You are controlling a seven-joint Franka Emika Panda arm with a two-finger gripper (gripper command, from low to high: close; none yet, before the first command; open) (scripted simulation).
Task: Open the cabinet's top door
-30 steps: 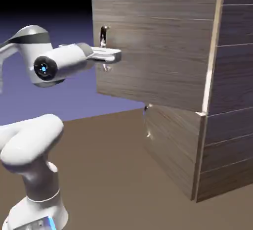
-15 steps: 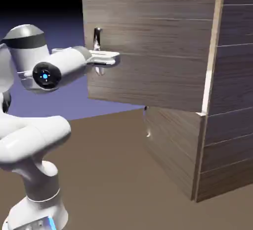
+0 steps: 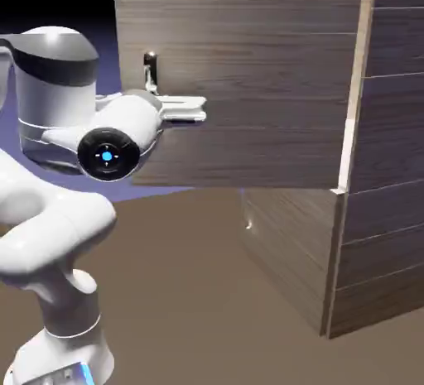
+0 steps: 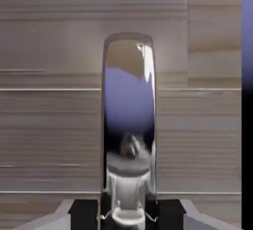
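In the exterior view the grey-brown wood-grain cabinet [image 3: 387, 160] stands at the right. Its top door [image 3: 265, 85] is swung out on its right-hand hinge, and its free edge reaches far to the left. The small vertical metal handle [image 3: 150, 69] sits near that free edge. My gripper [image 3: 159, 103] is shut on the handle, with the white hand lying level across the door's face. In the hand view the shiny handle [image 4: 129, 120] rises large in the middle, and the gripper [image 4: 127, 215] clamps its lower part between the dark finger tips [image 4: 84, 213].
The shorter lower door [image 3: 290, 247] is closed below, with its own small handle [image 3: 248, 224]. The brown floor [image 3: 190, 309] stretches in front of the cabinet. My arm's white base and elbow [image 3: 58, 243] fill the lower left.
The top door has swung further open, its free edge and handle moving left. My hand has drawn back with it, and the forearm has turned toward the camera.
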